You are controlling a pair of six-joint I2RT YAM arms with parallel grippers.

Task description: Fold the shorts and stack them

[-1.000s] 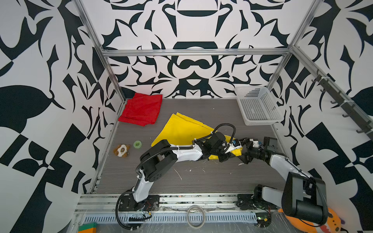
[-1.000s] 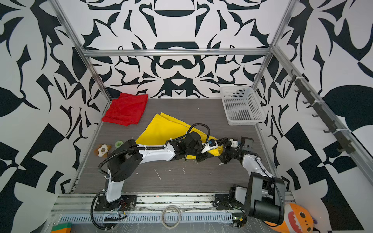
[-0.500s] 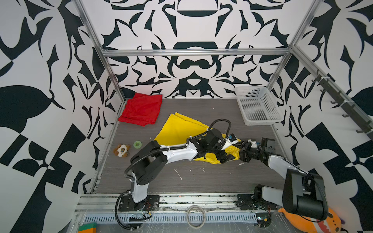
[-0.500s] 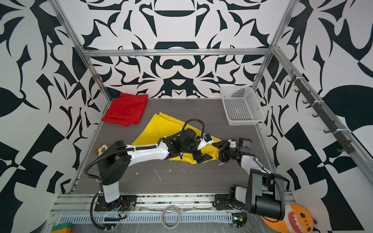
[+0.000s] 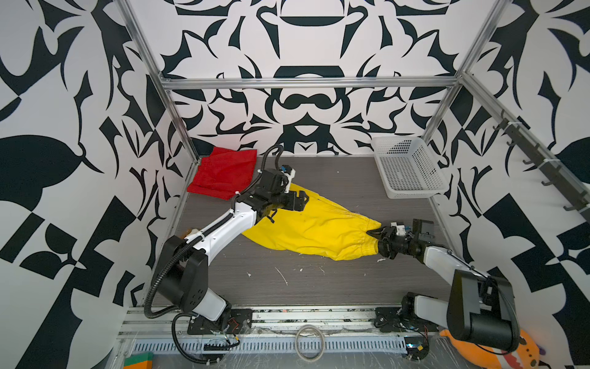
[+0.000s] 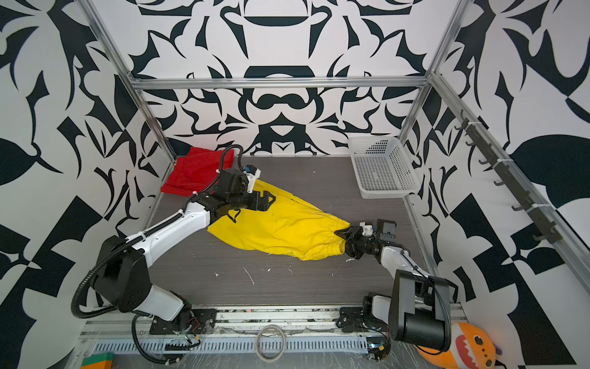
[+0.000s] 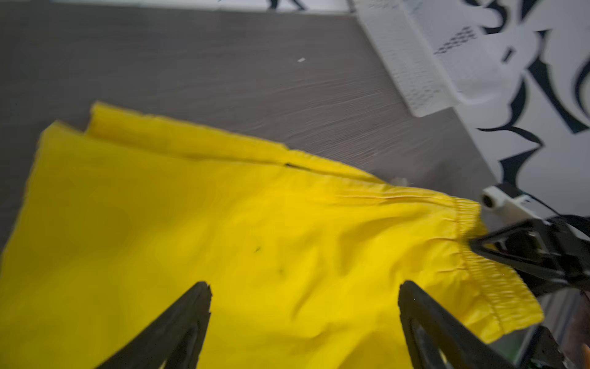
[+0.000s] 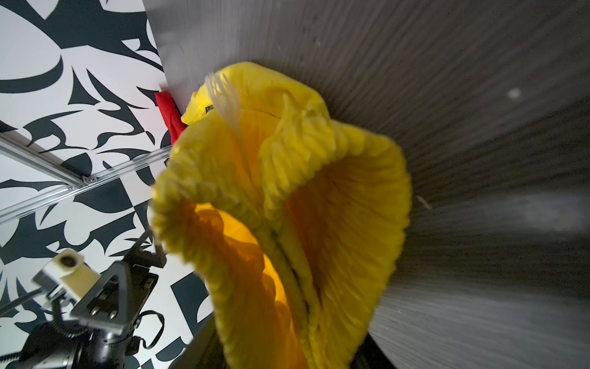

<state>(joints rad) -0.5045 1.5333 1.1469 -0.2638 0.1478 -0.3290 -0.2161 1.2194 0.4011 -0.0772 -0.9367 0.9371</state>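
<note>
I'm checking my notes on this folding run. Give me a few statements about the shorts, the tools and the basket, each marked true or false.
1. The red shorts lie on the table near its far left corner. True.
2. The left tool is clamped on the yellow shorts. False: its jaws stand wide open above the fabric.
3. The right tool grips the yellow shorts at the elastic waistband. True.
4. The red shorts sit inside the white basket. False: no shorts are in the basket.
</note>
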